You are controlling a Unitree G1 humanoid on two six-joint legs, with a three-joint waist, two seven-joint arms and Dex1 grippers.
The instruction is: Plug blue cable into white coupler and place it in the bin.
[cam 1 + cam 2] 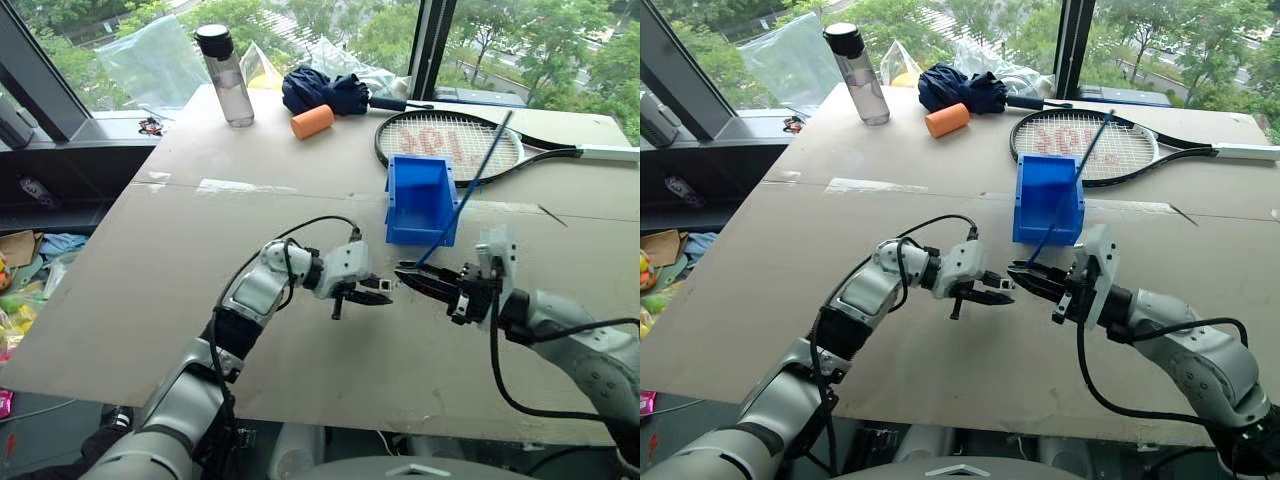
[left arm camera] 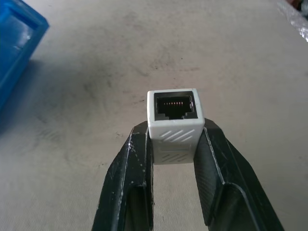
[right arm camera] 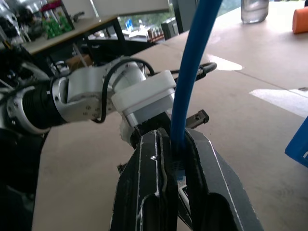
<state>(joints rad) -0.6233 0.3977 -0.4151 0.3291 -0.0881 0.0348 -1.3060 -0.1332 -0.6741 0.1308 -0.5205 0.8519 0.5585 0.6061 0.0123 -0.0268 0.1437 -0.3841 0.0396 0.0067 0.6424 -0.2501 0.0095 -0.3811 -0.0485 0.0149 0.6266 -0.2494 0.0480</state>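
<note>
My left gripper (image 2: 174, 130) is shut on the white coupler (image 2: 174, 126), which stands out past its fingertips with a dark socket showing. In the head views, the left gripper (image 1: 372, 290) points right, toward my right gripper (image 1: 412, 274). The two tips face each other a short gap apart, above the table. The right gripper (image 3: 174, 137) is shut on the blue cable (image 3: 192, 72) near one end. From there the cable (image 1: 470, 185) rises up and to the right, over the bin. The blue bin (image 1: 410, 232) stands just behind the two grippers. The cable's plug is hidden between the fingers.
A tennis racket (image 1: 450, 140) lies behind the bin. Farther back are a water bottle (image 1: 225, 75), an orange cylinder (image 1: 312, 121) and a folded dark blue umbrella (image 1: 325, 90). The table's front edge (image 1: 300, 410) runs close under my arms.
</note>
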